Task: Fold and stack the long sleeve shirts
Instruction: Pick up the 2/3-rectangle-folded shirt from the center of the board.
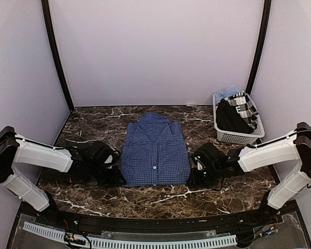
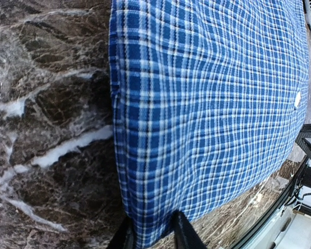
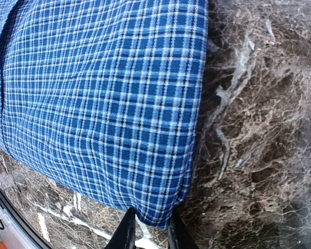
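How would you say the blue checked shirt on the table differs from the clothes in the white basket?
The blue shirt lies flat, folded into a rectangle; the basket clothes are heaped. The blue shirt is one check pattern; the basket clothes mix dark, plaid and pale blue. The left gripper and right gripper are closing on the blue shirt's near corners; neither touches the basket clothes. Both are cloth.

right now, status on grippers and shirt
Left gripper, right gripper each closing on a near corner of blue shirt. Shirt folded flat. Basket back right, clear.
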You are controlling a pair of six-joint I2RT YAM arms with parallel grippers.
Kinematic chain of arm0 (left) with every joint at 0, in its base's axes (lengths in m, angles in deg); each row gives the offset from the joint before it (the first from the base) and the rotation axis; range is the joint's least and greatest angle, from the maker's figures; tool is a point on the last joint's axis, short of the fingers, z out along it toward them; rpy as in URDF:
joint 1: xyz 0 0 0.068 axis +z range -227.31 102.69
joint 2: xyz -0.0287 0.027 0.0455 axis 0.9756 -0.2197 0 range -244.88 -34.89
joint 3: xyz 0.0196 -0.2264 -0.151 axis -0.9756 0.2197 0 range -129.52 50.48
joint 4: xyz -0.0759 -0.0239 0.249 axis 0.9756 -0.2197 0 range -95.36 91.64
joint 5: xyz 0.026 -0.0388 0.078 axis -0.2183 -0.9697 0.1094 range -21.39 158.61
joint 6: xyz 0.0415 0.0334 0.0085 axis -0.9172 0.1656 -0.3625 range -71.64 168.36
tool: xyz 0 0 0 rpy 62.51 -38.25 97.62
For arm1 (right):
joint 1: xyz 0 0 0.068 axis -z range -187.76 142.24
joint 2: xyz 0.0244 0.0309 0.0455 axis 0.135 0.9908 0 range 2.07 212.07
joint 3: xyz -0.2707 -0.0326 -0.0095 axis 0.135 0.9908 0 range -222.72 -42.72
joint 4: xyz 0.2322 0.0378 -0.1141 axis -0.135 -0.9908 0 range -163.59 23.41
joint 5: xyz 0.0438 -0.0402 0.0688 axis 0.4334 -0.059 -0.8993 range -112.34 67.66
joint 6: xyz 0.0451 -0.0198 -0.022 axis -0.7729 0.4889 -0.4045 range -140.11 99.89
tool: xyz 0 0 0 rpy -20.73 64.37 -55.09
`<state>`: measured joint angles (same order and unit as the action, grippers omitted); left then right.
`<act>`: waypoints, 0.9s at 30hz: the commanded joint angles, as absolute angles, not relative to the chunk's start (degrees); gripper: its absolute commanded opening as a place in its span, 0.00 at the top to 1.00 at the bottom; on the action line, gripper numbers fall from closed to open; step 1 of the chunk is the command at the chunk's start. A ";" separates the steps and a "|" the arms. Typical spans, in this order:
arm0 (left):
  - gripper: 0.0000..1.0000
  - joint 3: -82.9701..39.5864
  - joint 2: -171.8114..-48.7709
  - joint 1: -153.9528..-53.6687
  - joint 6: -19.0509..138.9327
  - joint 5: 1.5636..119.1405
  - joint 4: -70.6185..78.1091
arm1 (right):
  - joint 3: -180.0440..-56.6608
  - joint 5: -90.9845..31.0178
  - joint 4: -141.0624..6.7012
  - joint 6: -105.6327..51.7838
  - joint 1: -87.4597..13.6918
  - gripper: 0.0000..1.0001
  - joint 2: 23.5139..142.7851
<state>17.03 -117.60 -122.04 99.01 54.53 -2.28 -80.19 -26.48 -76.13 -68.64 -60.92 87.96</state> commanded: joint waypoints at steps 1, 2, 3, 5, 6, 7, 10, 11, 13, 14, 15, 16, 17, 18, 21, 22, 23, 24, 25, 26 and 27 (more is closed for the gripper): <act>0.79 16.45 -119.93 -122.49 99.55 55.81 -2.83 | -79.37 -26.59 -75.15 -68.04 -61.26 0.83 89.43; 0.82 16.29 -120.09 -122.53 99.54 55.80 -2.83 | -79.45 -26.42 -75.19 -67.97 -61.28 0.85 89.41; 0.85 16.20 -120.16 -122.56 99.53 55.79 -2.99 | -79.46 -26.31 -75.20 -67.86 -61.33 0.88 89.39; 0.92 15.83 -120.10 -122.57 99.41 55.86 -3.72 | -79.69 -25.92 -75.48 -67.52 -61.24 0.95 89.14; 0.98 15.49 -119.78 -122.57 99.35 55.86 -3.98 | -79.84 -25.70 -75.73 -67.35 -61.35 0.99 88.89; 0.99 15.36 -119.56 -122.64 99.35 55.96 -4.55 | -79.89 -25.49 -76.02 -67.31 -61.36 1.00 88.57; 1.00 15.30 -117.92 -123.13 99.48 56.50 -5.75 | -78.79 -25.25 -76.26 -67.52 -61.58 1.00 87.28; 1.00 15.40 -117.58 -123.29 99.62 56.66 -6.32 | -78.28 -25.24 -76.07 -67.71 -61.74 1.00 86.63; 1.00 15.67 -116.45 -123.98 99.99 57.16 -7.41 | -77.24 -25.21 -75.82 -68.10 -62.33 1.00 85.07; 1.00 15.89 -115.63 -124.62 100.15 57.39 -7.80 | -76.80 -25.04 -75.81 -68.29 -62.67 1.00 84.31; 1.00 16.25 -115.12 -125.00 100.59 57.90 -8.43 | -76.41 -24.81 -75.93 -68.60 -63.09 1.00 83.37; 1.00 16.45 -114.03 -125.86 100.89 58.49 -8.76 | -76.16 -24.52 -76.10 -68.89 -63.73 1.00 82.45; 1.00 16.92 -112.83 -126.33 101.59 58.85 -9.37 | -75.82 -24.08 -76.39 -69.26 -64.36 1.00 81.62; 1.00 17.18 -112.14 -127.29 102.00 59.54 -9.67 | -75.58 -23.53 -76.69 -69.69 -65.14 1.00 80.61; 1.00 18.44 -108.52 -129.76 104.43 61.39 -11.02 | -74.43 -22.53 -77.45 -71.49 -67.77 1.00 77.57; 1.00 18.64 -107.83 -131.14 105.01 62.41 -11.63 | -73.94 -21.00 -77.97 -72.14 -68.67 1.00 76.66; 1.00 18.96 -106.29 -131.87 106.09 62.96 -11.98 | -73.59 -20.11 -78.58 -72.87 -69.58 1.00 75.61; 1.00 19.12 -105.61 -133.51 106.67 64.04 -12.66 | -73.43 -19.34 -79.21 -73.63 -70.72 1.00 74.56; 1.00 19.15 -104.20 -134.33 107.81 64.66 -13.11 | -73.40 -18.51 -79.83 -74.27 -71.69 1.00 73.40; 1.00 19.17 -103.51 -136.02 108.32 65.82 -14.00 | -73.44 -17.83 -80.60 -75.01 -72.69 1.00 72.25; 1.00 18.92 -102.38 -136.81 109.14 66.34 -14.44 | -73.73 -17.10 -81.33 -75.61 -73.69 1.00 71.16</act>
